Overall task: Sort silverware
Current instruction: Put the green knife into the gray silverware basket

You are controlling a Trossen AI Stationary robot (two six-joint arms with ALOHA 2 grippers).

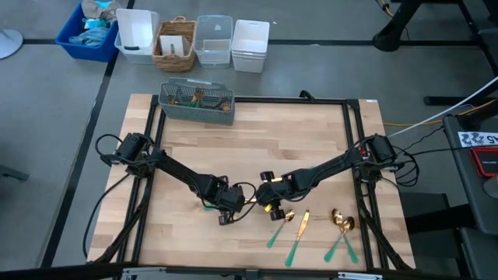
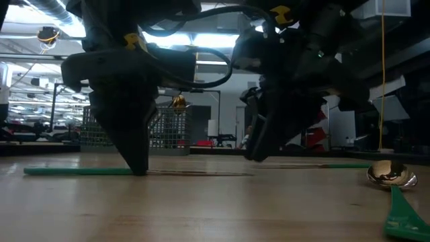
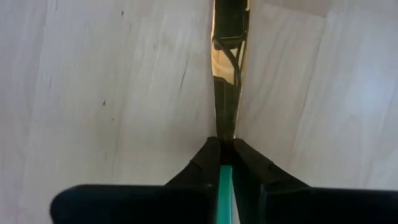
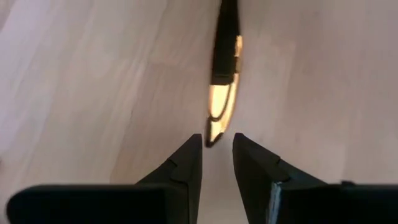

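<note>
The left tool [image 3: 225, 163] is clenching the teal handle of a knife [image 3: 227, 87] lying flat on the tabletop [image 1: 233, 155], while the right tool [image 4: 217, 158], fingers parted, is straddling its gold blade tip, probably to steady it. Other silverware [image 1: 311, 229] is waiting nearby; the sorting caddy [image 1: 197, 103] is standing well apart.

High view: even overhead light, tabletop [image 1: 249, 148] bright, shadows soft and short under the arms. Low view: backlit by ceiling strips [image 2: 40, 50], arms read as near-black silhouettes, foreground wood blurry, spoon bowl [image 2: 392, 176] w/ bright glare. Left wrist view: wood pale, near washed out; gold blade [image 3: 229, 68] mirrors dark shapes. Right wrist view: warmer, gold blade tip [image 4: 221, 106] glows, soft focus, claw fingers [image 4: 186, 168] dark w/ little detail.
</note>
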